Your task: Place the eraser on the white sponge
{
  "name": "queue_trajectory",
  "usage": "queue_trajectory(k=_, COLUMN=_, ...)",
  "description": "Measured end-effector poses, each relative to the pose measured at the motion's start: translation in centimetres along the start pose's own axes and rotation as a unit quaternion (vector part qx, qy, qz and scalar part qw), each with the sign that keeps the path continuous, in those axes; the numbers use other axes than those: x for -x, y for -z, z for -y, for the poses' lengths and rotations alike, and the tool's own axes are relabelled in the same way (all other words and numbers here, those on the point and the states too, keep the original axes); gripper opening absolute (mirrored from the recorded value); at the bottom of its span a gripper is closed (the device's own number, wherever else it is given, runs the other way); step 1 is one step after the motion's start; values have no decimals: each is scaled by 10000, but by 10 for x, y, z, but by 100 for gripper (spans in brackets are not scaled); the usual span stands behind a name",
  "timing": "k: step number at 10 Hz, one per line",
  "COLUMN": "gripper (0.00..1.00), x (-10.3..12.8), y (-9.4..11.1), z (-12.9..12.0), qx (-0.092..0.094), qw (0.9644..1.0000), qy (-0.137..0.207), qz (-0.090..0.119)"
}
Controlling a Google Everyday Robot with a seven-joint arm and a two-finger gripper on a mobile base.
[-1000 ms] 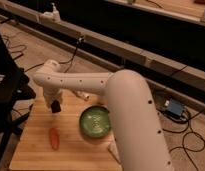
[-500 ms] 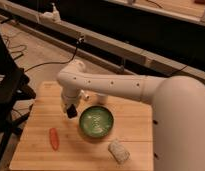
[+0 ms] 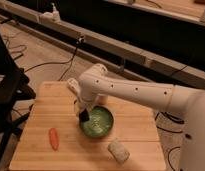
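Observation:
My gripper [image 3: 84, 116] hangs from the white arm over the left rim of a green bowl [image 3: 97, 122] on the wooden table [image 3: 136, 125]. A small black block, the eraser [image 3: 83, 119], shows at its tip, held well above the table. The white sponge [image 3: 118, 150], a pale speckled block, lies near the table's front edge, to the right of and nearer than the gripper, and apart from it.
An orange carrot [image 3: 54, 138] lies on the front left of the table. A dark chair or stand [image 3: 6, 95] is left of the table. Cables run across the floor behind. The arm's white body fills the right side.
The gripper has moved right and toward the front, from the table's left part to the green bowl's left rim, carrying the dark block. The sponge is still in view.

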Motion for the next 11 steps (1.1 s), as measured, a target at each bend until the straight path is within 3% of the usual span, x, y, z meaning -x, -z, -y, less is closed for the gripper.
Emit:
queue_trajectory(k=2, gripper=0, x=-1, y=0, z=1, qx=-12, qw=10000, qy=3, qz=-10)
queue_trajectory(k=4, gripper=0, x=-14, y=2, z=21, qx=-165, qw=9996, qy=-202, qz=-48)
queue_trajectory(k=7, gripper=0, x=-70, y=5, z=64, qx=-460, qw=9951, qy=-864, qz=-171)
queue_trajectory(k=9, gripper=0, x=-107, y=3, z=79, qx=-536, qw=9908, qy=-1228, qz=-203)
queue_trajectory(k=11, gripper=0, x=-143, y=-4, z=84, qx=-601, qw=9881, qy=-1371, qz=-358)
